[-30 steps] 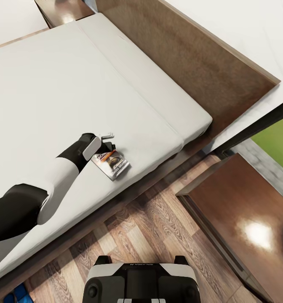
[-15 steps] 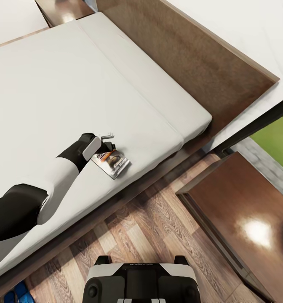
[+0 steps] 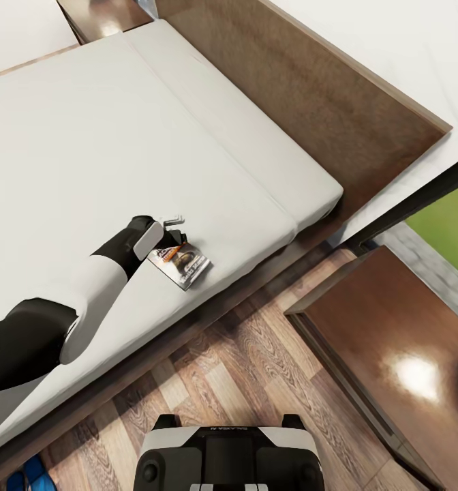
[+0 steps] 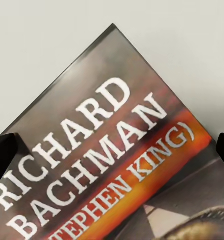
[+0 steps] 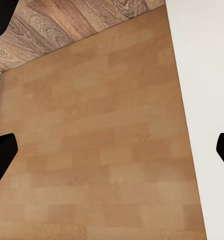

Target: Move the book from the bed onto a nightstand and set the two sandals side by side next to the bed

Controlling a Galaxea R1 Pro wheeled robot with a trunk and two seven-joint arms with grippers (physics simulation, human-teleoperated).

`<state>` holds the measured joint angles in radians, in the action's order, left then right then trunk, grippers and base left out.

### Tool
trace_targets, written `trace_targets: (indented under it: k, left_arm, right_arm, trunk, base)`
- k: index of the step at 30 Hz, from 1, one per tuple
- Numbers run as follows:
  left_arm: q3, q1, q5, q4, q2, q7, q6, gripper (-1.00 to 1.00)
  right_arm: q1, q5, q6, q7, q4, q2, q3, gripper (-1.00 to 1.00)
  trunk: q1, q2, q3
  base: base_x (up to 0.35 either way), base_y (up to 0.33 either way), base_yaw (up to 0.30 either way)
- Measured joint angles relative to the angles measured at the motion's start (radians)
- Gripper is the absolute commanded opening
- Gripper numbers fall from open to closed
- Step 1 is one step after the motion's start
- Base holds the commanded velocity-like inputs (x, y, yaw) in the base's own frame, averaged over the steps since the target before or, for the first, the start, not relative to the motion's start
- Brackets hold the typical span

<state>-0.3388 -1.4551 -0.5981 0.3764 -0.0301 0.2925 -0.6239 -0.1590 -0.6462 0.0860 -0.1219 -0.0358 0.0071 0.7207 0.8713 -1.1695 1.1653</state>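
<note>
Grey mattress of the bed (image 3: 86, 136) carries the book (image 3: 182, 262) near its near-right edge. Left gripper (image 3: 176, 230) sits at the book's far-left corner, fingers (image 4: 3, 155) spread to either side. Nightstand (image 3: 392, 341) right. Right gripper (image 5: 112, 150) spread over a light wood panel (image 5: 102, 150).

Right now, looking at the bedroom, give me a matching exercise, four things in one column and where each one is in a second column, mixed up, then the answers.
Things:
1. book
2. nightstand
3. blue sandal
4. left gripper

Places:
A. on the wood floor at the lower left corner of the head view
B. on the grey mattress near its floor-side edge
C. over the book's upper end
D. on the floor beside the bed, near the window

Pairs: 1-B, 2-D, 3-A, 4-C
</note>
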Motion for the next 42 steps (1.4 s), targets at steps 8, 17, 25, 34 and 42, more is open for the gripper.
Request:
trace_targets:
  k: [8,17,25,34,42]
  left_arm:
    - [0.000,0.000,0.004,-0.001,0.000,0.000,-0.001,1.00]
    - [0.000,0.001,0.003,0.000,0.000,0.001,-0.001,1.00]
    - [0.001,0.001,0.004,0.000,0.000,0.000,-0.001,1.00]
    - [0.000,0.000,0.004,0.000,0.000,0.001,-0.001,1.00]
    - [0.001,0.001,0.001,0.000,0.000,0.000,0.000,1.00]
  right_arm:
    - [0.000,0.000,0.000,0.000,0.000,0.000,0.000,1.00]
    - [0.000,0.000,0.000,0.000,0.000,0.000,0.000,1.00]
    - [0.000,0.000,0.000,0.000,0.000,0.000,0.000,1.00]
    - [0.000,0.000,0.000,0.000,0.000,0.000,0.000,1.00]
    - [0.000,0.000,0.000,0.000,0.000,0.000,0.000,1.00]
  trunk:
    - [0.000,0.000,0.000]
    - [0.000,0.000,0.000]
    - [0.000,0.000,0.000]
    - [0.000,0.000,0.000]
    - [0.000,0.000,0.000]
  base:
    - [-0.032,0.000,0.000]
    - [-0.042,0.000,0.000]
    - [-0.005,0.000,0.000]
    - [-0.056,0.000,0.000]
    - [-0.042,0.000,0.000]
